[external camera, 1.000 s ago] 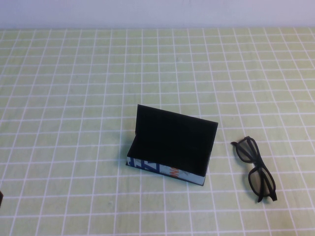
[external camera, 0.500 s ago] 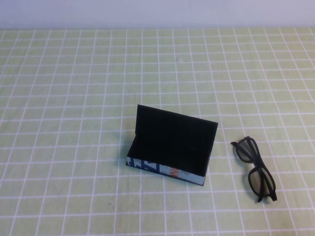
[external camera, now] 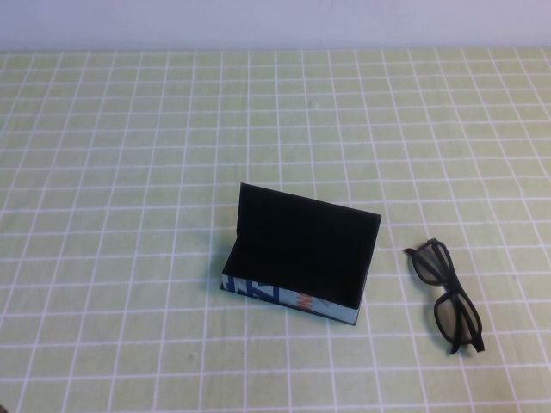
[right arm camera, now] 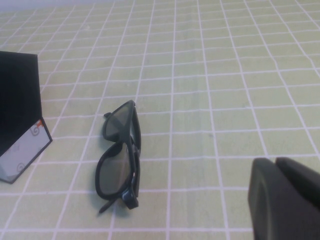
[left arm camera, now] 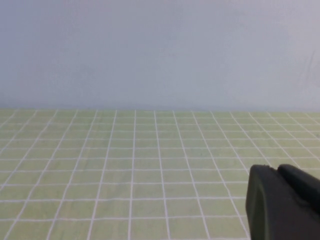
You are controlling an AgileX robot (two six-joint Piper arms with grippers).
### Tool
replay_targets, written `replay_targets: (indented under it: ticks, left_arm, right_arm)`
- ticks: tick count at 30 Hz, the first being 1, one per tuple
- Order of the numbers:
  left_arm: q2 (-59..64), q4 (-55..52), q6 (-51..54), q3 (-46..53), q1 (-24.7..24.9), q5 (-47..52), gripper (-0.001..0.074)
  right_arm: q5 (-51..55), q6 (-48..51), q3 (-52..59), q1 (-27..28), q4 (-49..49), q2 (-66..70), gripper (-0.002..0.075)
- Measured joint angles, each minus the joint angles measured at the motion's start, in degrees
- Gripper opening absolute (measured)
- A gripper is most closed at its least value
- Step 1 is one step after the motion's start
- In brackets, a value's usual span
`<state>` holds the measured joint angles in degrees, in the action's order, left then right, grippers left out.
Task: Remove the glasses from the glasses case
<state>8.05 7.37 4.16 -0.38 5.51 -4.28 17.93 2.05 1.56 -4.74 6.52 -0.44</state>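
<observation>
Going L to R: your left gripper [left arm camera: 282, 202] is off the high view, still moving, well above the L table edge; the dark sliver that sat at the L edge 1 s ago is gone, so that arm has pulled back further; wrist cam shows only one dark finger over bare green-and-white checked tablecloth [external camera: 129, 172], so can't tell how wide the claw is, and nothing shows in it. Centre: the rectangular black glasses case w/ blue-and-orange printed front [external camera: 297, 258] sits w/ hinged lid standing up; interior looks black and empty; hasn't shifted vs. the earlier pics. Just R of it, apart from it: the black thick plastic-framed glasses w/ dark squarish lenses [external camera: 448, 297], lying on the cloth, arms apparently folded; same spot as before. Far R: your right gripper [right arm camera: 285, 200] is also outside the high view; its wrist cam looks at the glasses [right arm camera: 120, 155] and the case corner [right arm camera: 20, 130] from nearby; only one finger in frame, so opening can't be told; it grips nothing visible. My read: glasses are out, both arms backed off; task looks done, nothing left but to stay clear of the frames.
</observation>
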Motion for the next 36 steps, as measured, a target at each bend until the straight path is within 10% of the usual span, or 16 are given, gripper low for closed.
replay_targets:
  ticks: [17,36]
  left_arm:
    - [-8.64,-5.2,-1.86,1.88,0.0,23.21,-0.0004]
    - [-8.66,-6.44,-1.86,1.77,0.0,24.64,-0.0004]
  right_arm:
    - [0.03,0.0,0.05,0.0,0.24,-0.13,-0.0017]
    - [0.03,0.0,0.05,0.0,0.67,-0.13,-0.0017]
